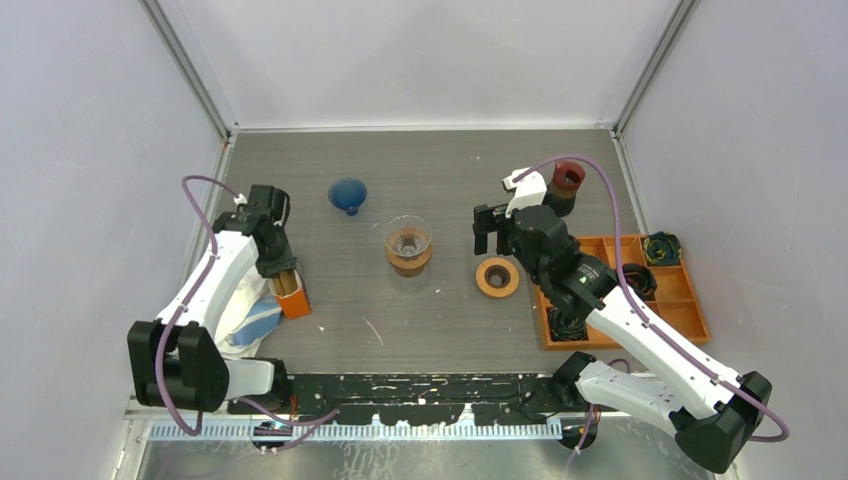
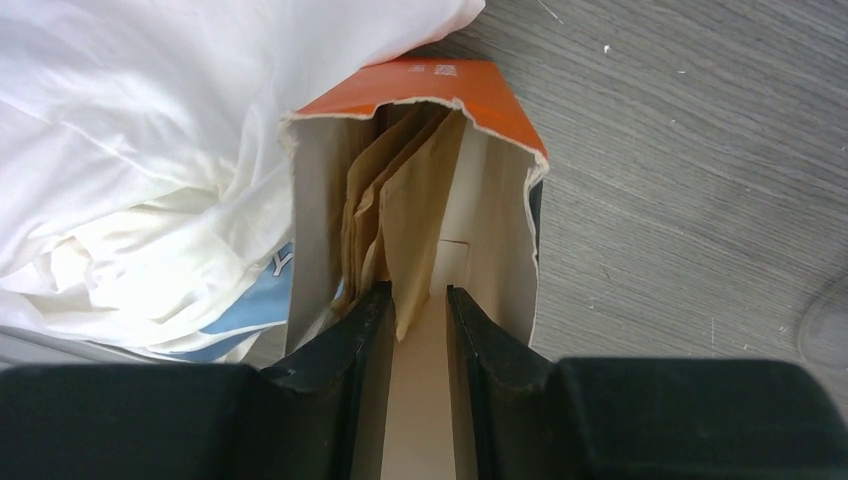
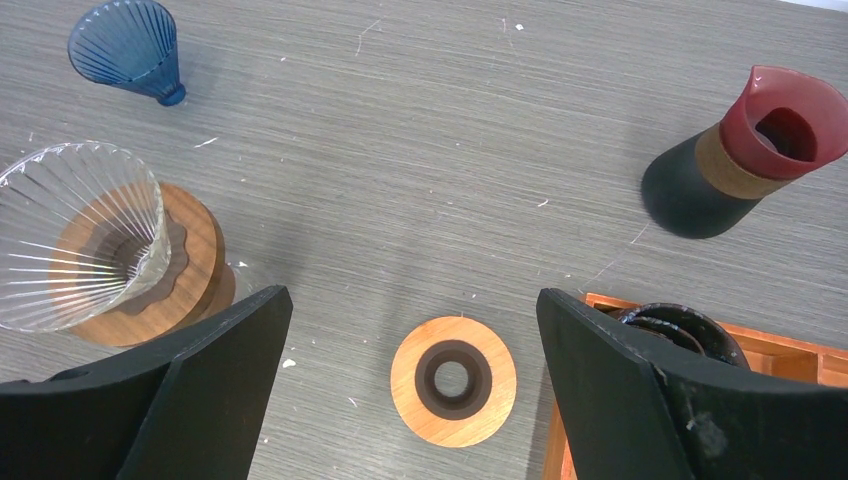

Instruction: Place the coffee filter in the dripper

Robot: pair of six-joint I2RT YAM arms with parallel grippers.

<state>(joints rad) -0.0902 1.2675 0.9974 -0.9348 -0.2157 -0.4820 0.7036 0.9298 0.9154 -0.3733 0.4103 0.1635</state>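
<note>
Left of the dripper (image 1: 408, 240), the left gripper (image 2: 418, 312) reaches into the orange box (image 2: 440, 85), fingers slightly parted around a brown coffee filter (image 2: 415, 220) whose far end is lost in the box. Right of the dripper, the right gripper (image 3: 410, 305) hangs wide open, its finger bases cut off.

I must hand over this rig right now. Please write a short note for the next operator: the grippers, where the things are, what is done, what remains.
Left gripper: open by a narrow gap, inside the orange filter box, one finger on each side of a brown paper filter. Not clamped yet.
Right gripper: wide open, holds nothing, over the table near the wooden ring.
Glass dripper: mid-table on its wooden base, no filter inside. The blue dripper behind it is also empty.
Done: left gripper lined up on a filter.
Left: close on the filter, lift it out, carry it over and seat it in the dripper.
</note>
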